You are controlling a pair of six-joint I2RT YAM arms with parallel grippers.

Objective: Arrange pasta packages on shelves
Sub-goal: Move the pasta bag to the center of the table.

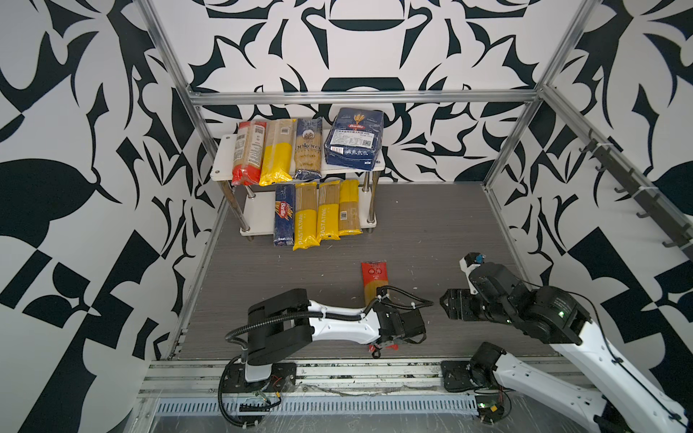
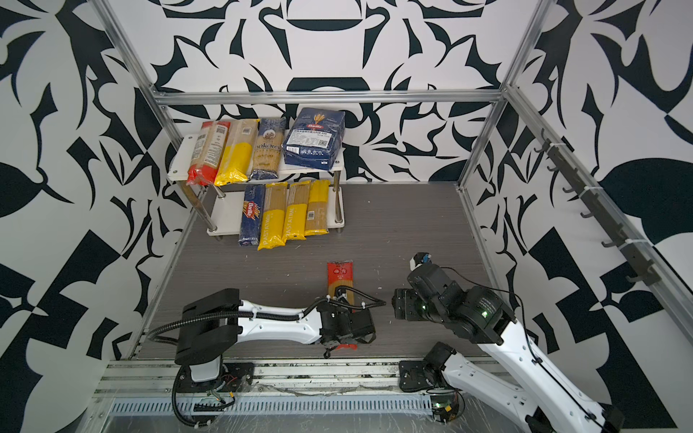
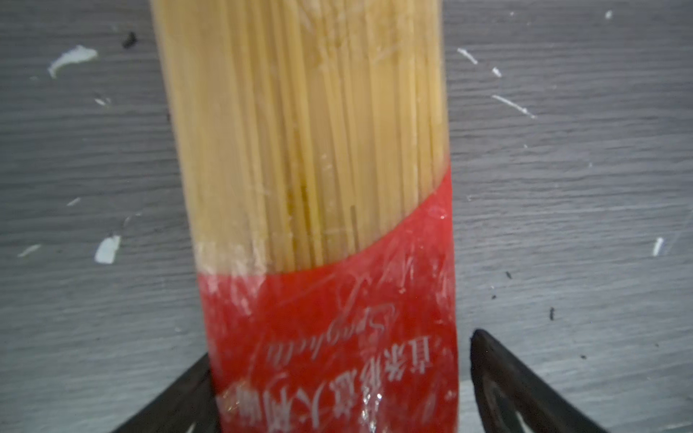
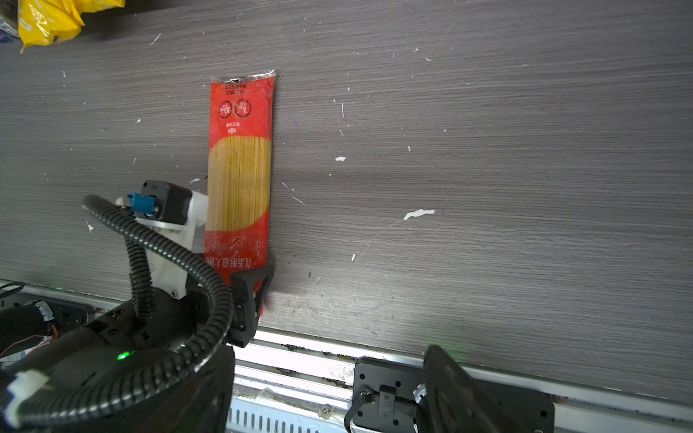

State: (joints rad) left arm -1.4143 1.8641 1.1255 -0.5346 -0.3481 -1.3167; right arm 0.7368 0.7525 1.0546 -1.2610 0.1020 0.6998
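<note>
A red spaghetti pack (image 1: 374, 279) lies lengthwise on the grey table, also seen in the right wrist view (image 4: 240, 168). My left gripper (image 3: 339, 348) points down over its near red end, open. One of its fingers (image 3: 498, 378) stands a small gap off the pack's side, and the other is against the opposite side. My right gripper (image 1: 445, 301) hovers to the right of the pack, open and empty. The shelves (image 1: 221, 165) at the back left carry several pasta packages. Those on the upper board include a wide dark-blue Barilla bag (image 1: 354, 138), and a narrow blue Barilla pack (image 1: 284, 215) lies on the lower board.
An aluminium frame bar (image 1: 360, 96) crosses above the shelves. A dark hook rail (image 1: 637, 195) runs along the right wall. A metal rail (image 1: 337, 375) with both arm bases edges the table front. The packs on the lower board overhang its front edge.
</note>
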